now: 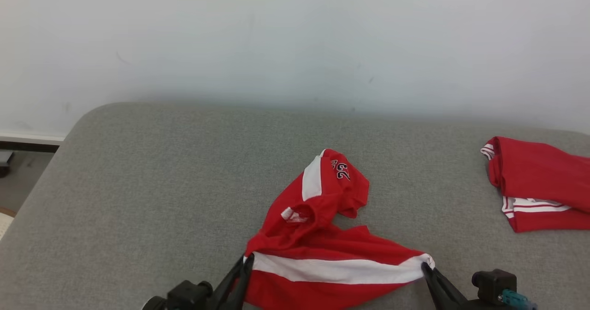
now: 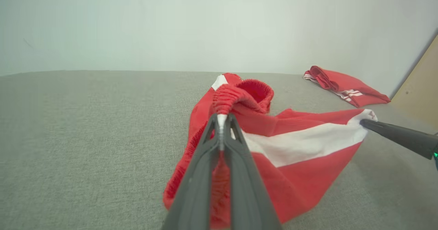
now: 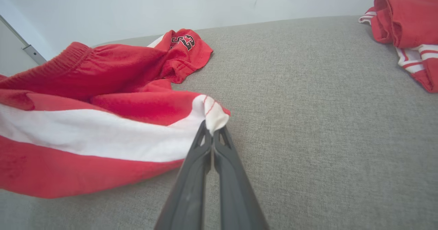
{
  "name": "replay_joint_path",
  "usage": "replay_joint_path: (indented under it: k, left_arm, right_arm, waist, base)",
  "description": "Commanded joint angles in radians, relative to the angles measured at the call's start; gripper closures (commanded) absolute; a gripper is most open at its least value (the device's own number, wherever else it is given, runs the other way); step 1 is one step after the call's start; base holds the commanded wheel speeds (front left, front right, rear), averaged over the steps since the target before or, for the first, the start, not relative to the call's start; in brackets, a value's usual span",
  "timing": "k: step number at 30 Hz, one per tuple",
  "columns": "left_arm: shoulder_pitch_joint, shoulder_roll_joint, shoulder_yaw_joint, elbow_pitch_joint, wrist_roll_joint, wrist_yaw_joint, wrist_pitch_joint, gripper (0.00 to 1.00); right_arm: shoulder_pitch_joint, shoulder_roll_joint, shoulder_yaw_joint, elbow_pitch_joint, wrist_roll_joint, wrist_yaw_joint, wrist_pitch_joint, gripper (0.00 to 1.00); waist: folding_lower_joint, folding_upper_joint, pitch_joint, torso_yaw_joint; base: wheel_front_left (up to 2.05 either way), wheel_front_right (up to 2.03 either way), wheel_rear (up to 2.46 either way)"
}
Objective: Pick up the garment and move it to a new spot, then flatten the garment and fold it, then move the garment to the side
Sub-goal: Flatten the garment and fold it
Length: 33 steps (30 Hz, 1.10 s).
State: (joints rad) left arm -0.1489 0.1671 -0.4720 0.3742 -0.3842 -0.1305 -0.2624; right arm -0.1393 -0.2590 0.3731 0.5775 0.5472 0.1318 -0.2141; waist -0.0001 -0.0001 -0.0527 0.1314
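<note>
Head view: garment, red, lies crumpled on the grey cushion, low in the centre, with its near edge strung between the two grippers.
Left gripper: fingers pressed together, clamped on the garment's left corner where the white stripe begins.
Right gripper: fingers pressed together, pinching the opposite corner at the stripe's other end.
Garment vs jaws: striped edge runs taut from one pinch to the other. The rest of the fabric bunches beyond the fingertips, on the wall side.
Left wrist view: cloth sandwiched between the two fingers, with the elastic waistband humped just past the tips. The right gripper's finger comes in from the right and touches the white corner.
Right wrist view: white corner tip pokes out just above the closed fingertips. The garment spreads to their left, and the leg with the number print lies on the cushion farther off.
Lift: near edge looks raised at the pinches; the far part rests on the cushion.
Other: folded red cloth lies well apart at the cushion's right edge, touching neither gripper.
</note>
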Motion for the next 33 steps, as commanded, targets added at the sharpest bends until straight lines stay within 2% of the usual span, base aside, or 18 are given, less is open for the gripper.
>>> replay_joint_path:
  k: [1,5,9,13,15,21,27,33]
  left_arm:
    - [0.014,0.004,0.012,-0.015,-0.022,0.004,-0.002,1.00]
    - [-0.019,0.024,0.020,-0.035,-0.025,0.004,0.005,1.00]
    - [-0.122,0.051,0.008,-0.033,-0.049,0.002,0.039,1.00]
    - [-0.330,0.113,-0.024,-0.022,-0.116,0.001,0.098,1.00]
    - [-0.464,0.162,-0.041,-0.014,-0.154,0.001,0.125,1.00]
    - [-0.865,0.254,-0.067,0.062,-0.328,0.001,0.203,1.00]
    - [-1.230,0.328,-0.113,0.181,-0.392,0.002,0.251,1.00]
    - [-1.510,0.340,-0.151,0.280,-0.408,0.001,0.225,1.00]
  right_arm:
    - [0.015,-0.007,-0.001,-0.034,0.008,-0.002,0.019,1.00]
    - [0.016,-0.016,-0.005,-0.129,0.034,-0.002,0.095,1.00]
    - [-0.056,-0.007,-0.001,-0.172,0.043,-0.002,0.175,1.00]
    - [-0.219,0.012,-0.025,-0.172,0.100,-0.002,0.280,1.00]
    - [-0.345,0.013,-0.047,-0.162,0.133,-0.002,0.324,1.00]
    - [-0.751,0.045,-0.099,-0.045,0.185,-0.002,0.419,1.00]
    - [-1.153,0.118,-0.152,0.165,0.167,-0.002,0.465,1.00]
    - [-1.476,0.163,-0.209,0.358,0.095,-0.002,0.410,1.00]
  waist:
    - [0.0001,0.0001,0.000,-0.008]
    - [0.0001,0.0001,0.014,-0.026]
    - [0.0001,0.0001,0.050,-0.035]
    - [0.0001,0.0001,0.152,-0.053]
    - [0.0001,0.0001,0.215,-0.065]
    - [0.0001,0.0001,0.389,-0.099]
    - [0.0001,0.0001,0.531,-0.150]
    - [0.0001,0.0001,0.591,-0.178]
  base:
    - [0.00,0.00,0.00]
    - [0.00,0.00,0.00]
    - [0.00,0.00,0.00]
    - [0.00,0.00,0.00]
    - [0.00,0.00,0.00]
    - [0.00,0.00,0.00]
    - [0.00,0.00,0.00]
    - [0.00,0.00,0.00]
